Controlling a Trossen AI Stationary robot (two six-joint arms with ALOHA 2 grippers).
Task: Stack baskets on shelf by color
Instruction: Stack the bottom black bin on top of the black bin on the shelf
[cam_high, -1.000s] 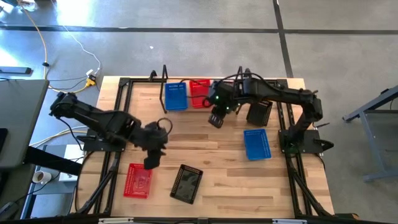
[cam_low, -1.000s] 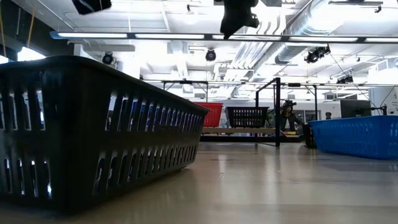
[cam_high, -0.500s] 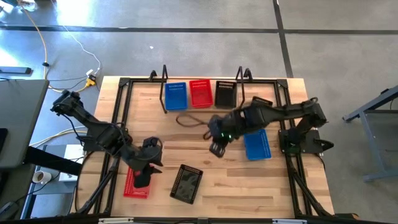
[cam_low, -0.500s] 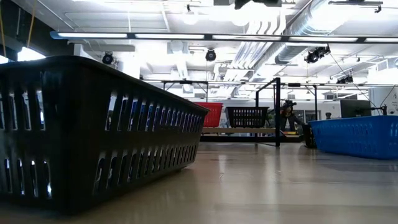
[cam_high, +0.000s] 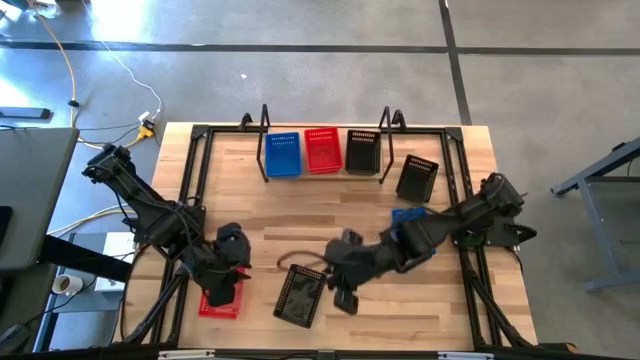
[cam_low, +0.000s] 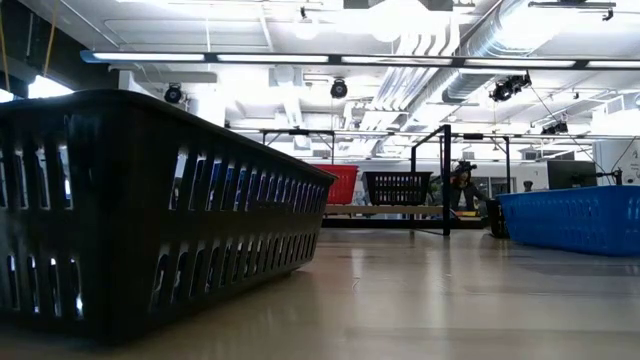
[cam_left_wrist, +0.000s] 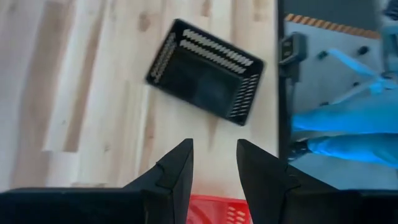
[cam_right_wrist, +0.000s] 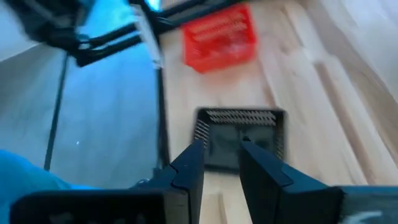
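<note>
On the shelf (cam_high: 322, 172) at the far edge a blue basket (cam_high: 283, 155), a red one (cam_high: 322, 150) and a black one (cam_high: 362, 151) stand side by side. Another black basket (cam_high: 417, 178) lies right of the shelf. My right arm partly covers a blue basket (cam_high: 408, 217). Near the front lie a black basket (cam_high: 300, 295) (cam_right_wrist: 242, 137) and a red basket (cam_high: 216, 300) (cam_left_wrist: 214, 208). My left gripper (cam_high: 228, 282) (cam_left_wrist: 214, 146) hangs open above the red basket. My right gripper (cam_high: 343, 297) (cam_right_wrist: 222, 146) is open just right of the front black basket.
The tabletop's black frame rails (cam_high: 190, 190) run along both sides. The low view shows the front black basket (cam_low: 160, 210) close up and the blue basket (cam_low: 570, 215) at the right. Bare wood lies in the table's middle (cam_high: 330, 215).
My right gripper has swung from beside the shelf across the table toward the near edge and now stands by the front black basket. My left gripper has gone toward the near edge and a little left, ending over the red basket. No basket has moved.
</note>
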